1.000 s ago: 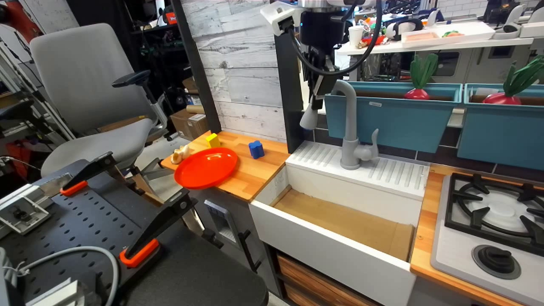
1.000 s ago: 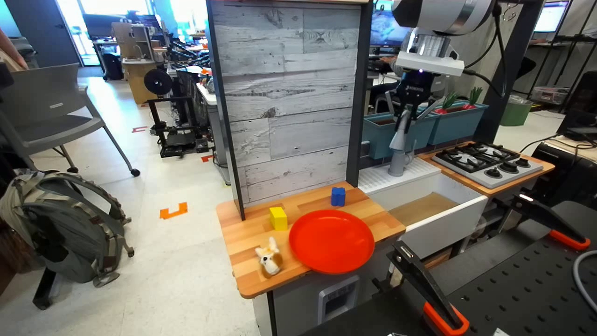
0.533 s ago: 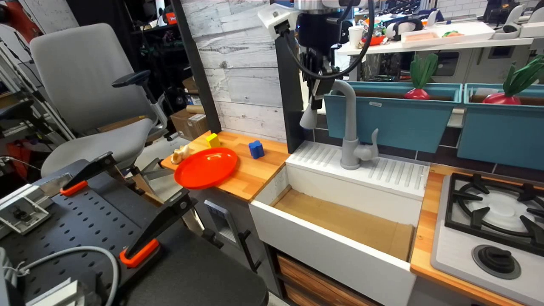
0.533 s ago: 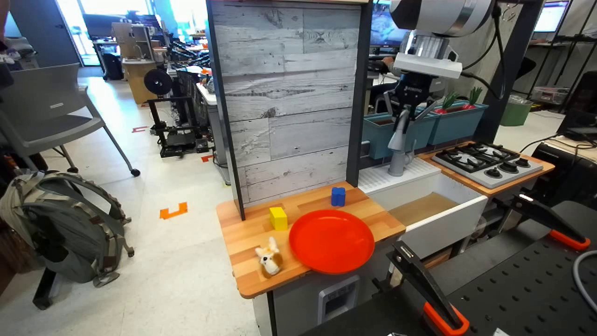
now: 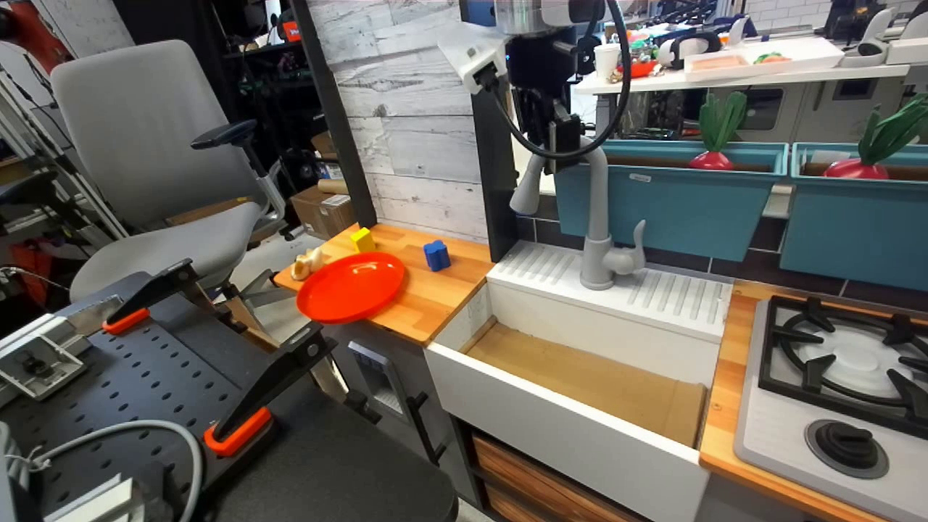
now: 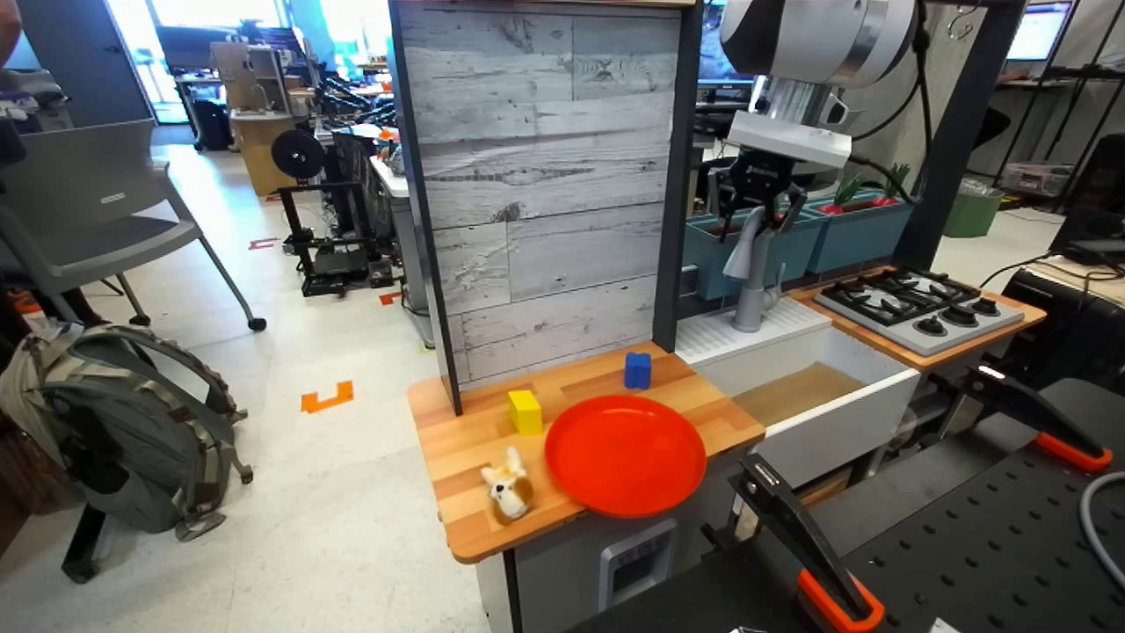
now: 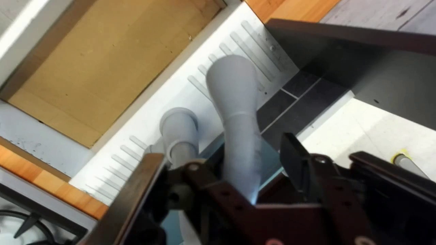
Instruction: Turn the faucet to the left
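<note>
Both the Franka arm (image 6: 813, 40) and its Robotiq gripper (image 7: 222, 146) had sunk slightly toward eight o'clock in an exterior view over the last half second, and the spout (image 6: 743, 251) of the grey gooseneck faucet (image 5: 599, 206) had swung a little toward nine o'clock there.

Taken from an exterior view, the white apron-front sink (image 5: 565, 438) had a butcher-block counter (image 5: 406, 312) at its ten o'clock, teal planters (image 5: 667, 210) at one and two, and a gas cooktop (image 5: 772, 413) at three. A cardboard sheet (image 5: 580, 370) covered the sink's floor. At twelve o'clock, on the ribbed white ledge (image 5: 536, 264), stood the faucet.

Wide apart stood the gripper's fingers (image 7: 133, 190), with the spout between them in the wrist view; whether either touched it could not be told.

On the counter, a red plate (image 5: 351, 286) overhung the front edge. Near it were a plush puppy (image 5: 307, 262) at ten o'clock, a yellow block (image 5: 362, 240) at twelve and a blue block (image 5: 437, 255) at two, the last standing apart from its rim.
</note>
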You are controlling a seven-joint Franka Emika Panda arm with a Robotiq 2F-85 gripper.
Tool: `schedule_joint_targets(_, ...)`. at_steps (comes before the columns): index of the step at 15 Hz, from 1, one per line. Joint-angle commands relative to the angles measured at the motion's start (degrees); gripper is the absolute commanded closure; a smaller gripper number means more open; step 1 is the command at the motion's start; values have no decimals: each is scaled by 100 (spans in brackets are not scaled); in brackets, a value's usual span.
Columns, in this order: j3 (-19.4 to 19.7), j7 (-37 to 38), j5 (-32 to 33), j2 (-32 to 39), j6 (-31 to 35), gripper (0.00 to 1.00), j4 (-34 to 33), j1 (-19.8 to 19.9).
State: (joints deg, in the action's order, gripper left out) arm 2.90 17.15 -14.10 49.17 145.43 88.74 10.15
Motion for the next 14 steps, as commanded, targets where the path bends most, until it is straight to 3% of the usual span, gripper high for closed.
schedule_joint_targets(1, -305, -374, -275, 310, 1066, 27, -188, 36)
schedule_joint_targets(5, -664, -670, -408, 426, 2015, 0, -87, 221)
schedule_joint_targets(14, -1936, -1643, -241, 295, 3609, 0, 881, 1267)
